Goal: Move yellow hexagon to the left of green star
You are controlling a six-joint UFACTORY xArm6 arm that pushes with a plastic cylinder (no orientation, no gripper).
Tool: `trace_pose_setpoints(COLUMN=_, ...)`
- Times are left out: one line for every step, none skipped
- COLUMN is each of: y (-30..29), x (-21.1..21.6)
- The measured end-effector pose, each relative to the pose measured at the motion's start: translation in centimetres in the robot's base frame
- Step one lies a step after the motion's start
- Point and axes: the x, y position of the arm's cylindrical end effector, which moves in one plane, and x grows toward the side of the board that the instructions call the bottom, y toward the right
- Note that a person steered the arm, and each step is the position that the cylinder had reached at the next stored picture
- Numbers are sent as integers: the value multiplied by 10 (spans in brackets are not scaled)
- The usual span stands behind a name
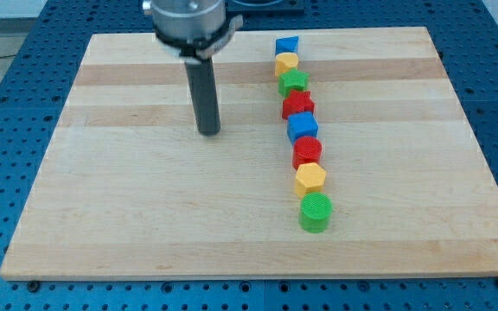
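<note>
The yellow hexagon (310, 179) lies low in a column of blocks right of the board's middle. The green star (293, 82) lies near the top of that column. Between them, from the top down, are a red star (297, 105), a blue block (303, 127) and a red block (307, 153). My tip (208, 131) rests on the board well to the left of the column, about level with the blue block and touching no block.
A blue block (286, 45) and a yellow block (286, 62) head the column above the green star. A green cylinder (315, 212) ends it below the yellow hexagon. The wooden board (128, 216) lies on a blue perforated table.
</note>
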Motion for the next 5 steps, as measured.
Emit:
trace_pose_setpoints(y=3, x=58)
trace_pose_setpoints(y=26, x=105)
trace_pose_setpoints(y=33, x=112)
trace_pose_setpoints(y=71, x=113)
trace_pose_setpoints(y=114, x=119)
